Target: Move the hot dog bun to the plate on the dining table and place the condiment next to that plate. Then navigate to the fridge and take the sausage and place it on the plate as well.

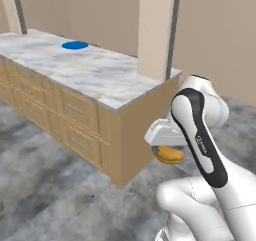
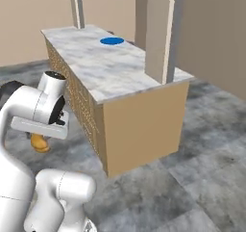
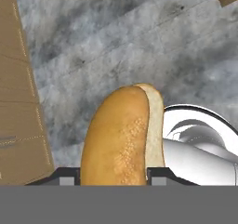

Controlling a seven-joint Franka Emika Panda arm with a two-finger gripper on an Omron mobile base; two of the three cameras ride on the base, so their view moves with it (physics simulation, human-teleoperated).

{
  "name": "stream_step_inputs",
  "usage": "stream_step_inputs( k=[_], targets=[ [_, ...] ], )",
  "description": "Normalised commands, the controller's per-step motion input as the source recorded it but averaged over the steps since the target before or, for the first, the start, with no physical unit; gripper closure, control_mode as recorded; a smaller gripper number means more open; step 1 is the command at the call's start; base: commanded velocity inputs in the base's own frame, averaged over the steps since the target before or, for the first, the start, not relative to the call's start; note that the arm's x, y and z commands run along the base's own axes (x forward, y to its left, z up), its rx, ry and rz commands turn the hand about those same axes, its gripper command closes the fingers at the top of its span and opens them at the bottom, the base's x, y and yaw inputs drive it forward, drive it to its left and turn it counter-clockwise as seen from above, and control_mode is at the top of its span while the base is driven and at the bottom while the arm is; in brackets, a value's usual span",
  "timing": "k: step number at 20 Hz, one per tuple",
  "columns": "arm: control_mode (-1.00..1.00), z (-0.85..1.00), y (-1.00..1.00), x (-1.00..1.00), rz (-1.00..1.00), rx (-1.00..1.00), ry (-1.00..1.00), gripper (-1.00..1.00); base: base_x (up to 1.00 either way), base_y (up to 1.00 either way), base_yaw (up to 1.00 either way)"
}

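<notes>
The white arm is folding back low in front of its base, with the hand pointing down toward the floor. The gripper [image 3: 114, 174] is holding the hot dog bun [image 3: 122, 137]; its jaws are pressing on the two sides of the bun's lower end.

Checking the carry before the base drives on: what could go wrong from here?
1. The hot dog bun sits between the gripper fingertips by one end, most of it sticking out, so a jolt might slip it onto the floor.
2. The plate lies far down the dining table, so the reach may be long.
3. The bun hangs low beside the table's end panel and could clip it.
</notes>
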Motion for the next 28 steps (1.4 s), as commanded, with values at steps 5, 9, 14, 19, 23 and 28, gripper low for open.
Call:
stream_step_inputs(
  k=[5,9,14,19,23,28],
  targets=[
    [1.0,0.0,0.0,0.0,0.0,0.0,0.0,1.0,0.72,-0.57,-0.65],
    [1.0,0.0,0.0,0.0,0.0,0.0,0.0,1.0,1.0,-0.36,-0.46],
    [1.0,0.0,0.0,0.0,0.0,0.0,0.0,1.0,1.0,-0.2,-0.37],
    [1.0,0.0,0.0,0.0,0.0,0.0,0.0,1.0,1.0,0.0,-0.26],
    [1.0,0.0,0.0,0.0,0.0,0.0,0.0,1.0,1.0,-0.07,-0.17],
    [1.0,0.0,0.0,0.0,0.0,0.0,0.0,1.0,1.0,-0.38,-0.01]
  ],
)
